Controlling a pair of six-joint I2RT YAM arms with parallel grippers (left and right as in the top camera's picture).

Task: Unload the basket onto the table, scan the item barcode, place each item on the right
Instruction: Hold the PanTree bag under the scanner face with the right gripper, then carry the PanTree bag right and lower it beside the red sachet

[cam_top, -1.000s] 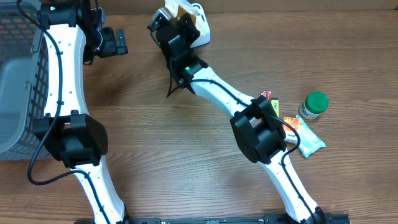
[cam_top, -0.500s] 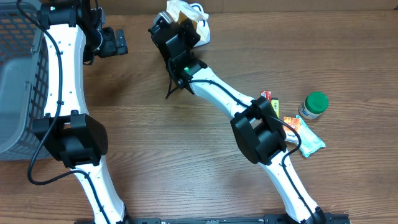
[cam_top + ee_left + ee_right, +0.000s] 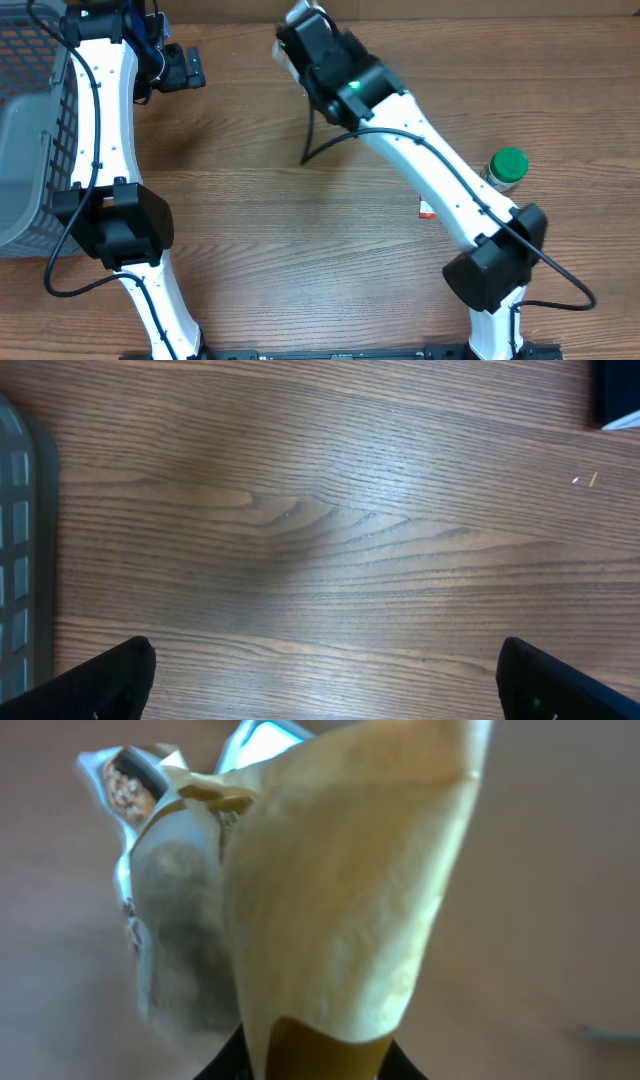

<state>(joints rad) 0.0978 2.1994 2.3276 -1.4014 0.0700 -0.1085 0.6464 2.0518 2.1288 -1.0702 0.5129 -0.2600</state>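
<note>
One snack packet (image 3: 330,890) is riding in the nearly closed right end effector (image 3: 303,40), which is now swinging rightward along the far edge of the bench (image 3: 300,250), suggesting barcode presentation is finishing, while the left end effector (image 3: 328,678) is hanging wide open, empty.

Left gripper (image 3: 186,68) reaches far forward, jaws wide apart; right gripper (image 3: 298,30) extends far forward, jaws pinched narrow.

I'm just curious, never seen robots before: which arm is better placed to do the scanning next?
Probably the right. The right gripper is shut on the packet, while the left gripper hangs open and empty over the table near the basket.
</note>
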